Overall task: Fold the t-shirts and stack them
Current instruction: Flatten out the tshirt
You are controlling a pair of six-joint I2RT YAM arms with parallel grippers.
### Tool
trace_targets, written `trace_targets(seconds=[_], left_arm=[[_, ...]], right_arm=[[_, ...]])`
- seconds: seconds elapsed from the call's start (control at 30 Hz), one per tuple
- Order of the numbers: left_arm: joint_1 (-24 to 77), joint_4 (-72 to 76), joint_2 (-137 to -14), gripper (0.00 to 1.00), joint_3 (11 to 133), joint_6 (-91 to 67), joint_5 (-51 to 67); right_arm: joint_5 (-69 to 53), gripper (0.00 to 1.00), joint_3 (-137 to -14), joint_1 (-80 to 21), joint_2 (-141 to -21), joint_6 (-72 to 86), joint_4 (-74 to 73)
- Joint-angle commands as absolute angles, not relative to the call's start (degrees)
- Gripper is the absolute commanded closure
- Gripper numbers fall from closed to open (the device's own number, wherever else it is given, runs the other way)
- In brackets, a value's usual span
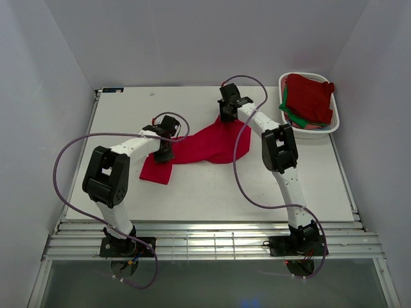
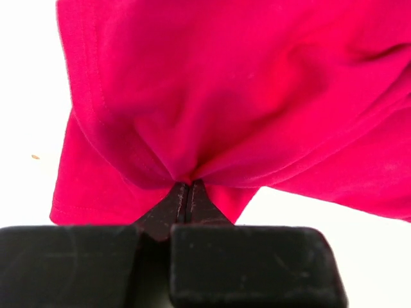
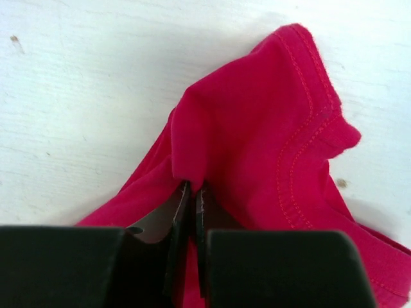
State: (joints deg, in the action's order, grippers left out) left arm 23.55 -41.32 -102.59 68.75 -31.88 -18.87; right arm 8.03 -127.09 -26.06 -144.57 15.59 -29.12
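Left gripper (image 2: 186,187): you are pinching a gathered fold of the crimson t-shirt (image 1: 215,144), jaws tight together.
Right gripper (image 3: 191,186): you are clamping its far edge.
Shirt: it is lying crumpled mid-table (image 1: 128,109).
Basket (image 1: 283,83): it is holding red and green t-shirts (image 1: 311,96).

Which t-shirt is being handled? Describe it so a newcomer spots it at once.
In the middle of the white table lies a crumpled crimson cloth t-shirt. Unlike the red and green shirts in the white slotted plastic basket at the far right corner, it is pinched by the left gripper and right gripper.
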Motion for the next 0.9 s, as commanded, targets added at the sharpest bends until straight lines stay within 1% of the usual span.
trace_targets(seconds=[0.0, 0.2, 0.3, 0.5, 0.7, 0.8, 0.87], left_arm=[[22.42, -41.57, -100.90, 1.00, 72.85, -31.20, -20.39], [18.38, -46.05, -98.79, 1.00, 85.06, -28.30, -21.80], [16.10, -48.16, -97.13, 1.00, 91.11, -26.46, -22.50], [12.05, -51.15, -95.54, 1.00, 98.69, -23.47, -23.99], [6.16, -52.56, -95.01, 1.00, 99.32, -23.20, -21.28], [5.71, -52.91, -94.13, 1.00, 96.86, -23.47, -20.13], [5.63, -52.82, -93.08, 1.00, 93.35, -24.25, -18.90]], right_arm=[[12.47, 0.92, -123.15, -26.37, -138.09, 12.06, -28.48], [16.34, 0.92, -118.74, -25.93, -123.34, 8.53, -31.54], [17.93, 0.92, -116.72, -25.84, -118.84, 7.56, -35.32], [20.91, 0.92, -114.70, -25.84, -107.87, 7.38, -43.50], [24.87, 0.92, -114.52, -25.84, -100.47, 8.70, -52.37], [26.19, 0.92, -112.77, -25.84, -97.40, 11.24, -58.42], [26.28, 0.92, -109.09, -25.84, -95.46, 13.00, -60.63]])
